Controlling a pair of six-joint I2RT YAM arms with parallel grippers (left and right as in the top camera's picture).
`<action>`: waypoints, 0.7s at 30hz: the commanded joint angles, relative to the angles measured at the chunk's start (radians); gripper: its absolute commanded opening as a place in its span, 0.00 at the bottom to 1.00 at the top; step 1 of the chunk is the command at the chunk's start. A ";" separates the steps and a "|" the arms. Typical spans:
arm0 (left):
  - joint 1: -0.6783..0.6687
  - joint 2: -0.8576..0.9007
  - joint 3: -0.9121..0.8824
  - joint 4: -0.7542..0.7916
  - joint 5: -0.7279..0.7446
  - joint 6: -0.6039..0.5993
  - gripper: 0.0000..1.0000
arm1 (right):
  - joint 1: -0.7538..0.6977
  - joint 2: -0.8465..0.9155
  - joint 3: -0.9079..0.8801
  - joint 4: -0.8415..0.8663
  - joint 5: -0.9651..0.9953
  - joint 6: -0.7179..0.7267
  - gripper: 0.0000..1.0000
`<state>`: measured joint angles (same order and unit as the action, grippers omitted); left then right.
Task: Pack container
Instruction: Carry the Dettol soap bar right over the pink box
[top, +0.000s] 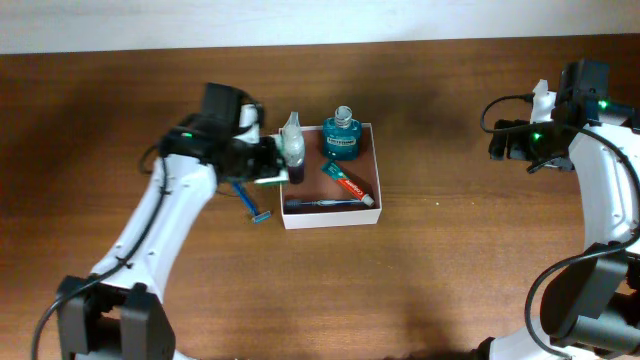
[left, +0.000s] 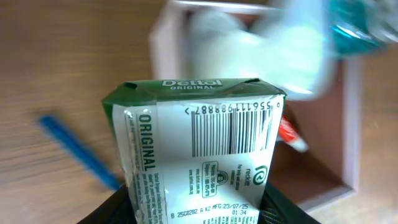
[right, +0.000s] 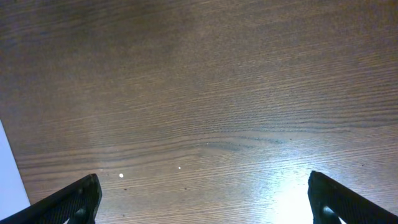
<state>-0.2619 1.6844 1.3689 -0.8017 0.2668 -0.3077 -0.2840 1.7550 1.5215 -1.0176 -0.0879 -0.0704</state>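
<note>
my left claw (top: 268, 166) is clenched on a dettol soap carton (left: 199, 149), just beside the left wall of the container (top: 331, 217). the container sits mid-worktop (top: 450, 280), holding a mouthwash bottle (top: 341, 136), toothpaste tube (top: 348, 186) and toothbrush (top: 320, 203). my right claw (right: 202, 193) is released, well apart.

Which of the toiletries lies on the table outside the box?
The blue razor, left of the container; the soap carton is in the left gripper, the rest inside.
</note>
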 joint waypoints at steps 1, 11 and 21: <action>-0.092 -0.028 0.018 0.037 0.030 -0.037 0.09 | -0.005 -0.031 0.016 0.000 -0.009 0.008 0.99; -0.189 -0.028 0.018 0.045 -0.041 -0.073 0.09 | -0.005 -0.031 0.016 0.000 -0.009 0.008 0.99; -0.191 -0.028 0.018 0.053 -0.066 -0.074 0.09 | -0.005 -0.031 0.016 0.000 -0.009 0.008 0.99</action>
<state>-0.4488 1.6844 1.3689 -0.7559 0.2115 -0.3672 -0.2840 1.7550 1.5215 -1.0176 -0.0879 -0.0704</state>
